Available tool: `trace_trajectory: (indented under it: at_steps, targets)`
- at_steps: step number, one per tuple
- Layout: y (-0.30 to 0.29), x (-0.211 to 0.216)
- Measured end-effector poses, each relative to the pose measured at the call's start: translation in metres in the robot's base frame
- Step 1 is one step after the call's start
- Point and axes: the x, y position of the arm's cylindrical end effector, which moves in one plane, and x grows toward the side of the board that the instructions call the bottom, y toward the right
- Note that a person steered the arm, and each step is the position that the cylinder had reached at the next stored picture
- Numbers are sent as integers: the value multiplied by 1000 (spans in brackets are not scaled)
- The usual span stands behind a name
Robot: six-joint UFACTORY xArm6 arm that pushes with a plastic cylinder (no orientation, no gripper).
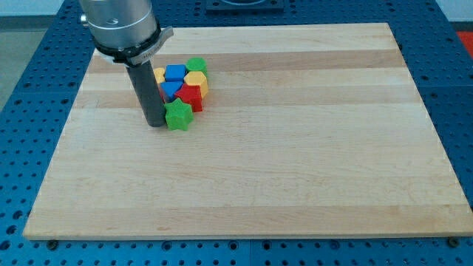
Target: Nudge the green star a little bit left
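Arm: a grey cylindrical housing at the view's top left carries a straight dark rod down to the counter point(295, 185); no pincer shows, only the rod, so no grip state can be told
My tip: my tip point(156, 125) rests on the wood, touching or just short of the green star's left edge; the contact itself is hard to make out
Green star: the green star point(178, 116) lies at the bottom of the cluster, in the counter's upper left part, just right of my tip; its upper right edge meets the red block
Cluster: a yellow block point(159, 74), partly hidden behind the rod, sits at the left; a blue block point(175, 72) beside it; a second blue block point(171, 89) below that; the red block point(191, 97), shape unclear, just above and right of the star; a yellow block at right point(196, 80); a green block point(196, 65) at the top right; all packed close
Writing: no readable label or brand; faint marks on the housing's collar are too small to read
Surround: blue perforated base point(29, 66) around the counter
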Motion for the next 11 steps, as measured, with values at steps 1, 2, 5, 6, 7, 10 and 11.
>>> trace_trajectory:
  at_steps: [1, 2, 5, 6, 7, 10, 11]
  targets:
    - [-13, -1]
    - [-22, -1]
    - [49, 85]
    - [118, 55]
    - [121, 43]
    - [73, 35]
    - [69, 21]
